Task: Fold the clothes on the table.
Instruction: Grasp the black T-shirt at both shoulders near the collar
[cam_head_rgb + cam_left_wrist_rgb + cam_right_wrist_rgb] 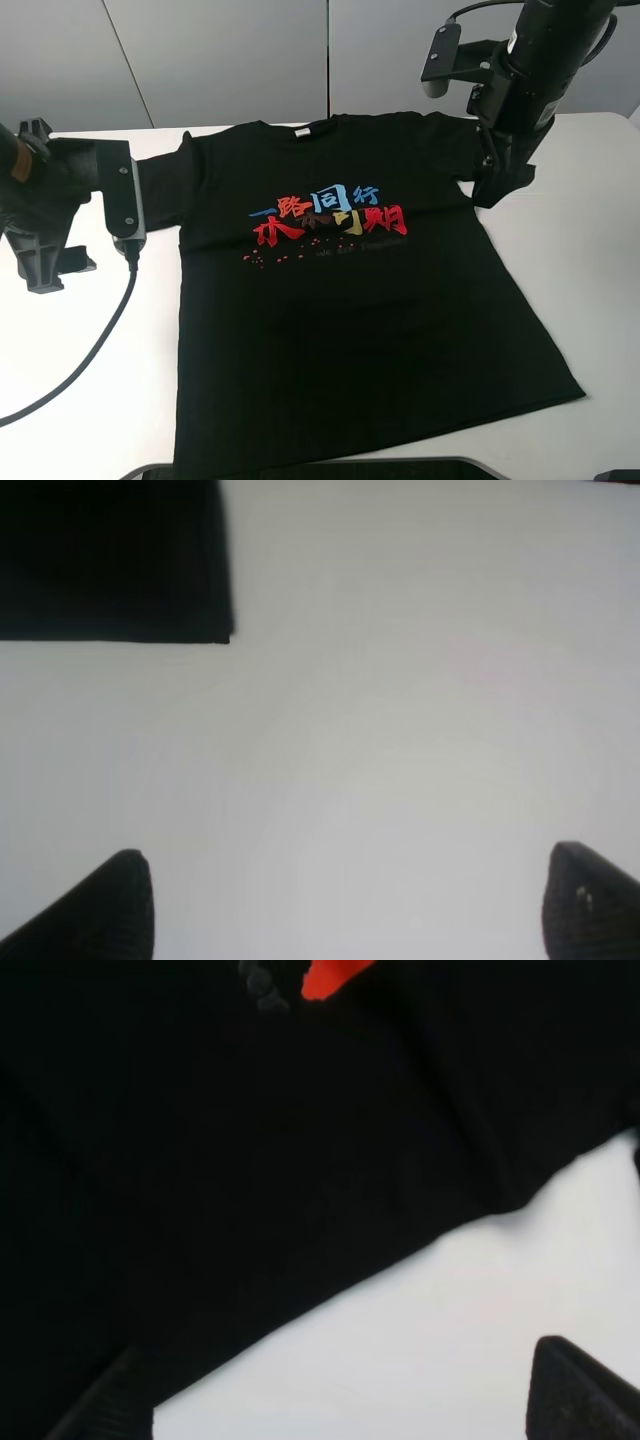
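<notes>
Worktop (590, 300): white. Black T-shirt (350, 330): spread flat at centre, hem at 6 o'clock, collar at 12, red, blue and yellow printed characters (330, 222) face up. Left gripper (345, 858): 9 o'clock, beside the sleeve, jaws wide apart over the worktop, holding nothing. Right gripper (340, 1350): 1 o'clock, jaws apart astride the shirt's edge, nothing clamped.

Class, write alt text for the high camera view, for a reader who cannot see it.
A black T-shirt with red, blue and yellow characters on its chest lies spread flat, front up, on a white table. The left arm sits beside one sleeve and the right arm hangs over the other.
</notes>
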